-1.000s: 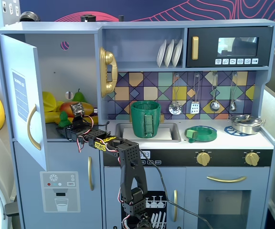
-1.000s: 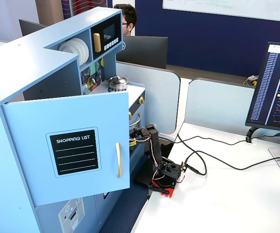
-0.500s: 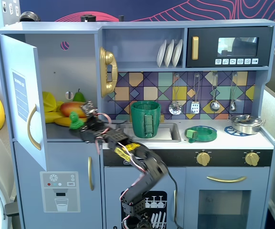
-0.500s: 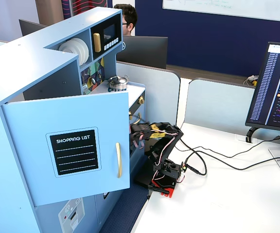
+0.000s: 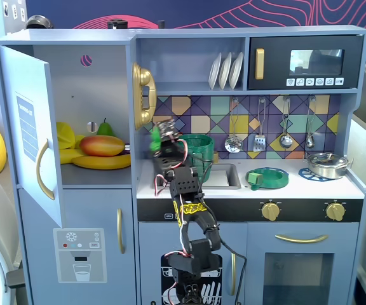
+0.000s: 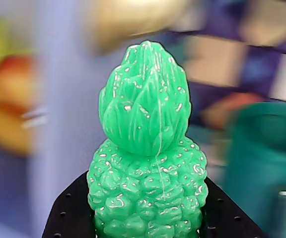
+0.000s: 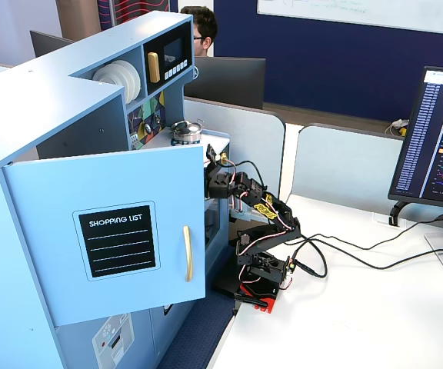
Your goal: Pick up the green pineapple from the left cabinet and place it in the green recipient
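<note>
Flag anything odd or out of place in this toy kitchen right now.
Nothing is spilled or damaged. The left cabinet door stands wide open, and the gripper holds the green pineapple in the air beside the green recipient.

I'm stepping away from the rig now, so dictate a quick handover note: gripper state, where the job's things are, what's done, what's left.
Gripper: shut on the green pineapple, crown up in the wrist view.
Pineapple: out of the left cabinet, whose door stands open; held above the counter, just left of the green recipient in a fixed view.
Done: pick-up from the cabinet.
Left: carry it over the recipient's rim, release it inside, then withdraw the arm.
</note>
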Robot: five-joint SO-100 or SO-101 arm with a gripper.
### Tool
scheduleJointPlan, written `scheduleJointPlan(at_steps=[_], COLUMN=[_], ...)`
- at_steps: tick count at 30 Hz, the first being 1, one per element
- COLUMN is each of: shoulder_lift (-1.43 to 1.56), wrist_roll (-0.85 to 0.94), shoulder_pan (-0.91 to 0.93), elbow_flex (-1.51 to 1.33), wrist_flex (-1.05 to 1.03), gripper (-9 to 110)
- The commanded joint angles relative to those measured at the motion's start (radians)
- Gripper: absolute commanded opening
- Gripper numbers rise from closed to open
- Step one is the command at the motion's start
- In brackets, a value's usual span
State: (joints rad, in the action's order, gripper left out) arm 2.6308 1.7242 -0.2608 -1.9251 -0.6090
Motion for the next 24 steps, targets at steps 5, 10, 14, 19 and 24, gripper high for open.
scheduleJointPlan(at_steps=[5, 10, 14, 19, 24], shoulder_lift=[-0.368, -0.661, -0.811, -0.853, -0.844], wrist_roll=[-0.077, -0.092, -0.057, -0.123, -0.109], shoulder_pan=[0.235, 0.281, 0.285, 0.267, 0.256], elbow_flex=[0.296, 0.597, 0.739, 0.736, 0.701], wrist_flex=[0.146, 0.164, 0.184, 0.247, 0.255], gripper=[0, 0, 0, 18, 39])
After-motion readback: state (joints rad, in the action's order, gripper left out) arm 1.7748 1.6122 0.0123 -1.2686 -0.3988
